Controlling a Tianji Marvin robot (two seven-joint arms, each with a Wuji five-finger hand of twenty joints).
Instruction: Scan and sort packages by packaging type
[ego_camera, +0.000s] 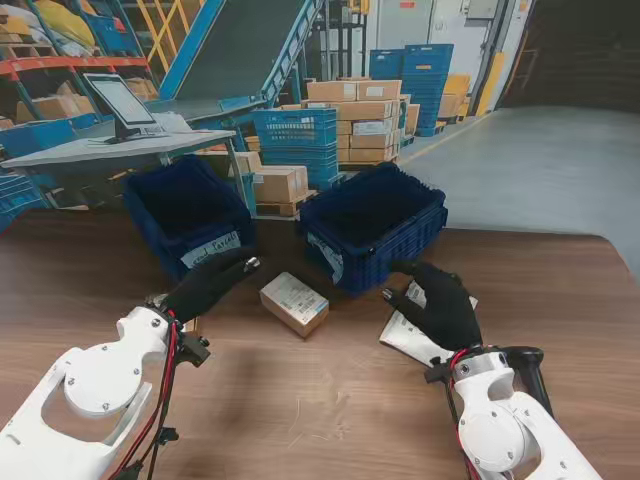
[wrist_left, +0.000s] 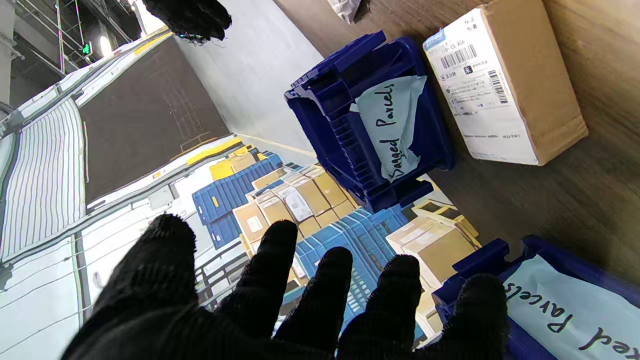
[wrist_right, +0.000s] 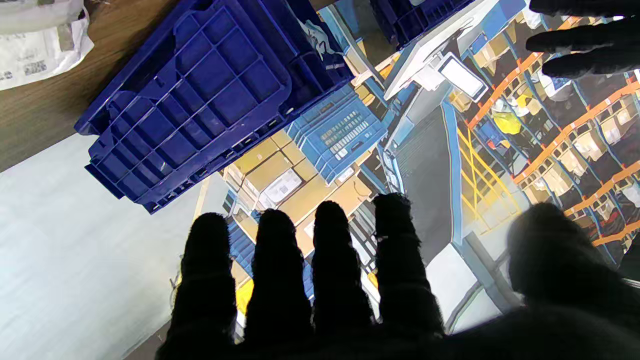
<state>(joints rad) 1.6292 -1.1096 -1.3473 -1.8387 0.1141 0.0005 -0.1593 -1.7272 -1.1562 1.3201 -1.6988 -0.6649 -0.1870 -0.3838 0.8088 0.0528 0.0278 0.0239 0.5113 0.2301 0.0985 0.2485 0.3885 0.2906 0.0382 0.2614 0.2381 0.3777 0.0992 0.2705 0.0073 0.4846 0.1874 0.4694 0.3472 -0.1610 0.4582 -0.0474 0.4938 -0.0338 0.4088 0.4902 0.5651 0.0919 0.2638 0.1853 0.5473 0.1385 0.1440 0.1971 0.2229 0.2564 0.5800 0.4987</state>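
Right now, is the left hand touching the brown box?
Apart. The stand's view shows bare table between the left hand and the brown box.

Two bins walled off the far side; the near table lay open.
The left blue bin (ego_camera: 186, 212) and right blue bin (ego_camera: 372, 222) stood apart, a gap between them, with the cardboard box (ego_camera: 294, 303) just nearer to me. The white bagged parcel (ego_camera: 412, 335) lay under the right hand (ego_camera: 440, 305).

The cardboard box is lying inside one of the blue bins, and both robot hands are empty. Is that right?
Not quite. The cardboard box lies on the wooden table, in front of the gap between the two blue bins, as the stand view shows. The left hand and right hand are indeed empty.
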